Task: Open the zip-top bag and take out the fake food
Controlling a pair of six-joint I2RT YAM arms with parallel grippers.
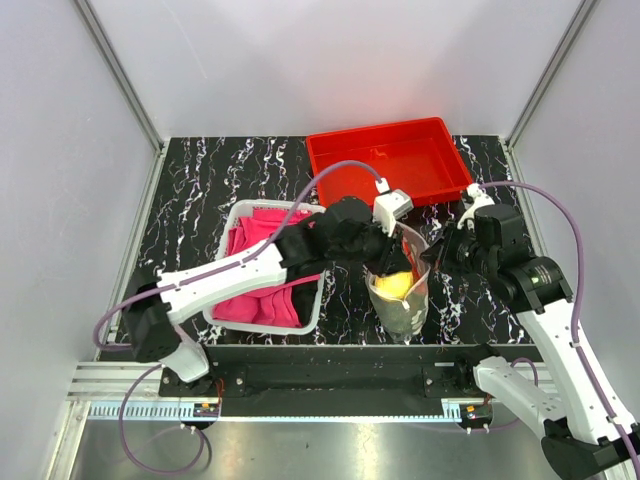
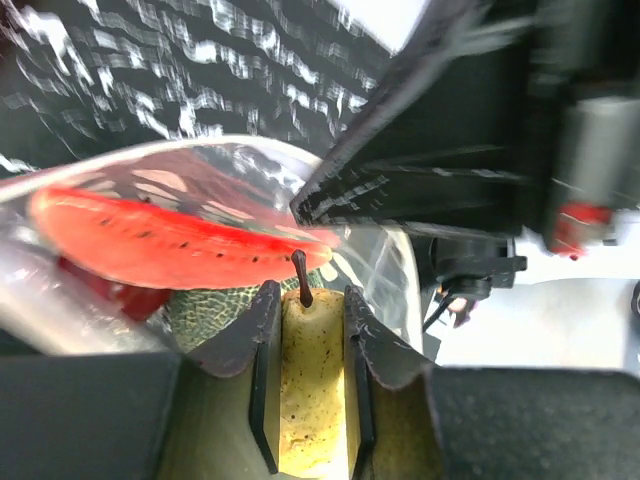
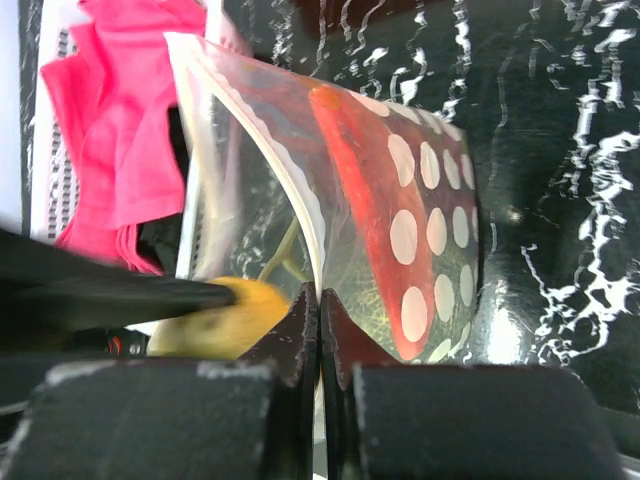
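Note:
The zip-top bag (image 1: 408, 305), clear with pale dots, stands open at the table's near middle. My left gripper (image 1: 385, 262) reaches into its mouth and is shut on a yellow pear-shaped fake fruit (image 2: 312, 390) with a brown stem, also visible from above (image 1: 396, 285). A red watermelon slice (image 2: 170, 245) and a green netted melon (image 2: 210, 315) lie in the bag behind it. My right gripper (image 1: 437, 255) is shut on the bag's rim (image 3: 300, 215); its jaws (image 3: 318, 300) pinch the plastic. The watermelon slice (image 3: 365, 190) shows through the dotted wall.
A white basket (image 1: 243, 207) of pink cloth (image 1: 262, 270) stands left of the bag, under my left arm. A red tray (image 1: 390, 160) sits at the back right. The table is black marble-patterned, with walls on three sides.

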